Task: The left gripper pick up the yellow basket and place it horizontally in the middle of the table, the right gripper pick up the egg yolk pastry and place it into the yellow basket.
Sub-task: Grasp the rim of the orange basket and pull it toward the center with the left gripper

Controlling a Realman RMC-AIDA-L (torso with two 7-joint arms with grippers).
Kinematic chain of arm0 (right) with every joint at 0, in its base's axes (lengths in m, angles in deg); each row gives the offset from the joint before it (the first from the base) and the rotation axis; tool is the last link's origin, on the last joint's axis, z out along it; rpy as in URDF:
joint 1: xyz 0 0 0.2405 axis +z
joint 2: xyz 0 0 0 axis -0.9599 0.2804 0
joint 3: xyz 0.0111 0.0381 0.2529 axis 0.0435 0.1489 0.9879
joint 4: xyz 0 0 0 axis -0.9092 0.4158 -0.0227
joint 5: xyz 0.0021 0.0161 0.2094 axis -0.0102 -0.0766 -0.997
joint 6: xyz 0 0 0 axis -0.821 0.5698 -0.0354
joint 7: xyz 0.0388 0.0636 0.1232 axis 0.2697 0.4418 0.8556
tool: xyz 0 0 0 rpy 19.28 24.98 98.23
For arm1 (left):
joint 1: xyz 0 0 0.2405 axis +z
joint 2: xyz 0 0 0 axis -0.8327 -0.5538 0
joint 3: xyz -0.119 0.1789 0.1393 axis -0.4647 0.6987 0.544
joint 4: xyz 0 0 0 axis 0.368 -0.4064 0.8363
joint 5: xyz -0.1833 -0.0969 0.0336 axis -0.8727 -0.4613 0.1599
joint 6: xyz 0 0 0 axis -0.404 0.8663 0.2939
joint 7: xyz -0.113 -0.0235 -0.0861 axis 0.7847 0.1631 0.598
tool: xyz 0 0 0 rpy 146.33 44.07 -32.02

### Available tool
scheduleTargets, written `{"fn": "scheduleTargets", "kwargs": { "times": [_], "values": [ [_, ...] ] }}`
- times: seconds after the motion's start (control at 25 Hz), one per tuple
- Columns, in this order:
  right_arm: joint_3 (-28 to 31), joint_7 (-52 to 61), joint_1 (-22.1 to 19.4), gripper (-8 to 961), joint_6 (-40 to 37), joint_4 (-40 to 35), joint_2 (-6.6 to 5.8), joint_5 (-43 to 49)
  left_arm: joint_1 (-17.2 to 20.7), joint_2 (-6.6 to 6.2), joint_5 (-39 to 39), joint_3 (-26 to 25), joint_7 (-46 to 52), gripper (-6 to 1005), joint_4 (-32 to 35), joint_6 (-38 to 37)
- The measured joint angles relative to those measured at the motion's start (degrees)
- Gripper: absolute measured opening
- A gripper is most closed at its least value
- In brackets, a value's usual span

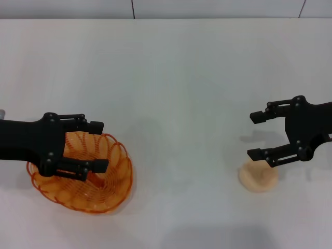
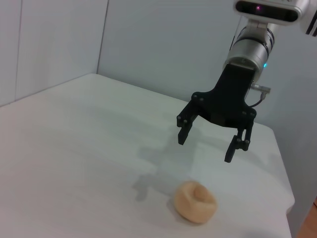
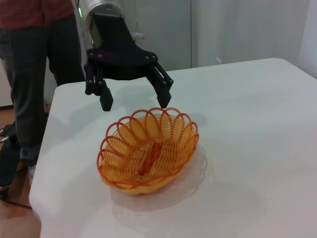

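Observation:
The yellow basket (image 1: 109,184) sits upright on the white table (image 1: 171,78) at the near left. My left gripper (image 1: 102,146) is open and hovers over the basket's far rim without touching it. The right wrist view shows the same: the left gripper (image 3: 134,104) is open above the basket (image 3: 148,151). The egg yolk pastry (image 1: 258,177) lies on the table at the near right. My right gripper (image 1: 251,135) is open and empty, just above and behind the pastry. The left wrist view shows the right gripper (image 2: 205,148) above the pastry (image 2: 195,201).
A person (image 3: 34,74) stands beyond the table's left edge in the right wrist view. The table's right edge (image 2: 285,198) runs well away from the pastry. A wide stretch of white tabletop lies between the basket and the pastry.

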Motion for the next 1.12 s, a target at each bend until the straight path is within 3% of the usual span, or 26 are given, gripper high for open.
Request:
{"fn": "scheduleTargets", "kwargs": {
  "times": [0.6,0.92,0.96,1.12],
  "values": [
    [0.2,0.0,-0.2,783,0.0,-0.1,0.00,-0.1,-0.1,-0.33,0.1,0.0,3.5,891,2.5,0.0],
    [0.4,-0.2,-0.3,782,0.3,-0.2,0.00,-0.1,-0.9,-2.65,4.8,0.1,20.3,891,13.7,0.0],
    [0.4,-0.2,-0.3,782,0.3,-0.1,0.00,-0.2,-2.1,-3.75,9.0,-0.1,27.0,891,17.3,-0.1],
    [0.5,-0.3,-0.4,782,0.3,-0.1,0.00,-0.5,-3.8,-5.52,15.9,-0.1,36.0,890,20.6,-0.3]
  ]
}}
